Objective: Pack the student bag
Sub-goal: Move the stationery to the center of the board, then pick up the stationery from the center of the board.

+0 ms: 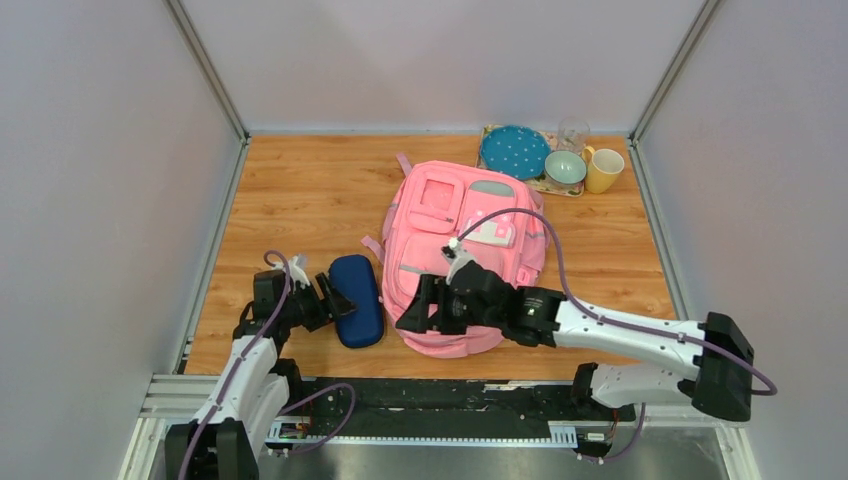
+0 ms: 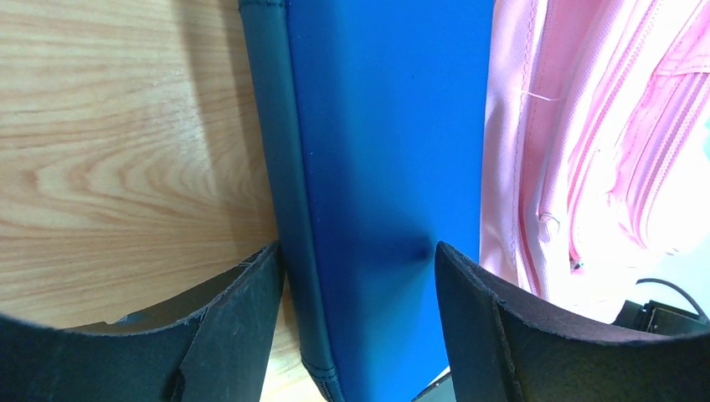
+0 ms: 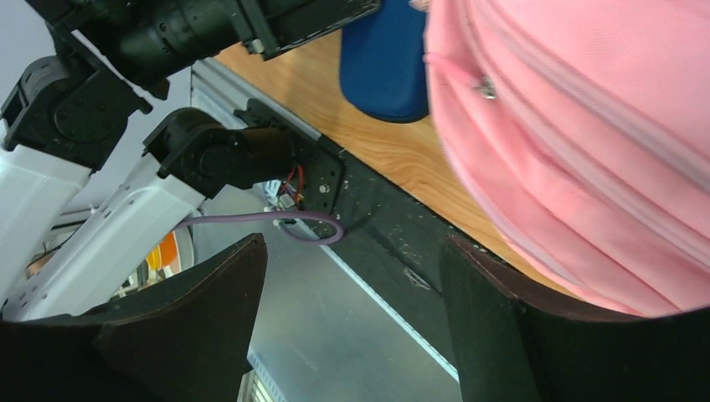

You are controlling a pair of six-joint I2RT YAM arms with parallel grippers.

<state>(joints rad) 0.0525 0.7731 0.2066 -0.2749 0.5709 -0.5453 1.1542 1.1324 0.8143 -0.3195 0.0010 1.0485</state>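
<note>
While the pink student bag (image 1: 470, 225) lies flat on the wooden surface (image 1: 300, 190), pockets up, the right hand (image 1: 422, 308) hangs wide and empty over its near edge. Just left, the left hand (image 2: 357, 251) straddles the navy blue zip case (image 1: 358, 300), seemingly pinching it.

Wooden table (image 1: 300, 200) in the middle, warm grain running side to side. Plain pale grey walls box it in: back wall (image 1: 440, 60) along the far edge, left wall (image 1: 100, 180), right wall (image 1: 760, 180). A silver metal post (image 1: 205, 65) rises from the far left corner, a second post (image 1: 678, 65) from the far right. A black rail (image 1: 450, 395) runs along the near edge, with a grey surface (image 1: 450, 462) below it. The light is soft and even.
</note>
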